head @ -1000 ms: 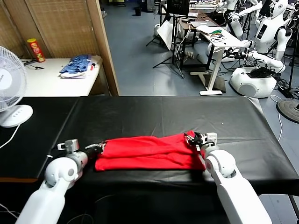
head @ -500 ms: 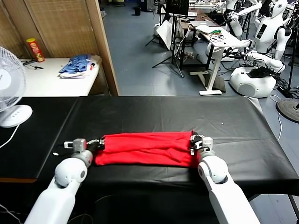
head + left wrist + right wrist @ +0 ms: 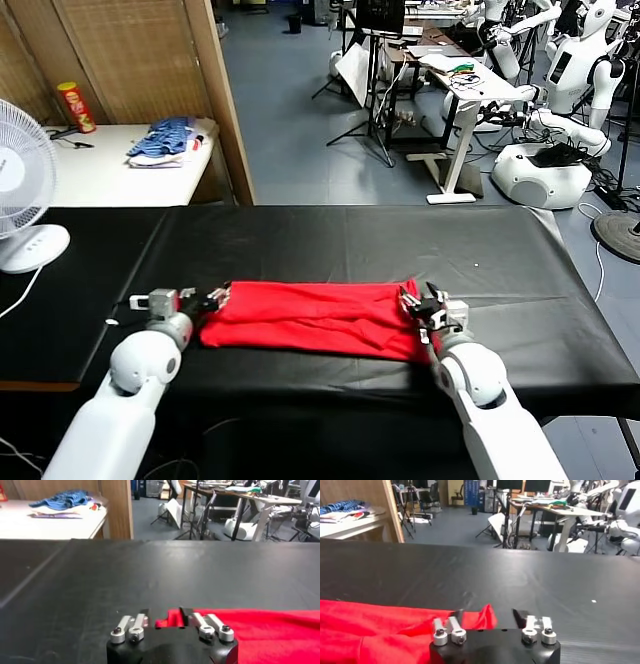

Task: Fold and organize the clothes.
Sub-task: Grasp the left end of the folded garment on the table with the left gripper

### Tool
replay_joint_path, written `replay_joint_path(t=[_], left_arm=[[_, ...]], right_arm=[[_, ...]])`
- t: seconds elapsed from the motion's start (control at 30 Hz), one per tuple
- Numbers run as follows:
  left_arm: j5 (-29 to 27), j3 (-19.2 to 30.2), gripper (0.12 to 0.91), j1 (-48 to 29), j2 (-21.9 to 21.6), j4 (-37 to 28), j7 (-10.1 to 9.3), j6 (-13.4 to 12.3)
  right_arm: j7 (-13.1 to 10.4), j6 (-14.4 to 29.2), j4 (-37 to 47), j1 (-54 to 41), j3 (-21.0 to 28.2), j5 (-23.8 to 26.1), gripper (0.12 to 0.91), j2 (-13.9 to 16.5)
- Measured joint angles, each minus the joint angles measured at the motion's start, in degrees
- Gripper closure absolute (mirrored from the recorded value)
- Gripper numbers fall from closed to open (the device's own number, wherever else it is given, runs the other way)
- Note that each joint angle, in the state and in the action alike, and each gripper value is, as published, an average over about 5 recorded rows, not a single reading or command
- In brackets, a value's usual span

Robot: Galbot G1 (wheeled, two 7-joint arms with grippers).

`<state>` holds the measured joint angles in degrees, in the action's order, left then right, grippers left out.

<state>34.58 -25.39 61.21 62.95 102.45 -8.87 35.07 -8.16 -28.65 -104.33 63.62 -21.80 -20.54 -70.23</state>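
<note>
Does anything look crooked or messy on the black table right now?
Slightly. The red T-shirt lies folded in a long band, wrinkled, with a corner sticking up by the right gripper. Left gripper sits open at its other end.

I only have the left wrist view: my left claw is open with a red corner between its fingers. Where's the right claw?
Observer: The right claw is at the opposite end of the T-shirt. It is open, with a raised fold of cloth between its fingers.
Operator: How does the shirt lie overall?
Observer: As a long folded band across the black table, with no print showing.
Operator: Anything off to my left?
Observer: A white fan stands farther left on the table, well apart from the left claw.
</note>
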Motion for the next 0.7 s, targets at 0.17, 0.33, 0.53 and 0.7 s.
replay_joint_path(t=[0.17, 0.33, 0.53, 0.7], left_arm=[[4.67, -1.46, 0.234, 2.47, -0.06, 2.22, -0.83, 1.18], [5.73, -2.36, 0.232, 5.17, 0.81, 3.31, -0.93, 1.21], [5.69, -2.68, 0.249, 7.10, 1.70, 3.82, -0.89, 1.24], [6.22, -2.87, 0.437, 7.72, 2.52, 4.09, -0.75, 1.77]], right_arm=[[-0.09, -0.12, -2.79, 1.97, -0.71, -0.25, 0.227, 0.26], [-0.18, -0.30, -4.64, 2.80, -0.75, -0.29, 0.227, 0.17], [-0.21, -0.41, -6.09, 3.00, -0.73, -0.29, 0.227, 0.19], [-0.22, -0.41, -6.62, 3.02, -0.93, -0.28, 0.227, 0.24]])
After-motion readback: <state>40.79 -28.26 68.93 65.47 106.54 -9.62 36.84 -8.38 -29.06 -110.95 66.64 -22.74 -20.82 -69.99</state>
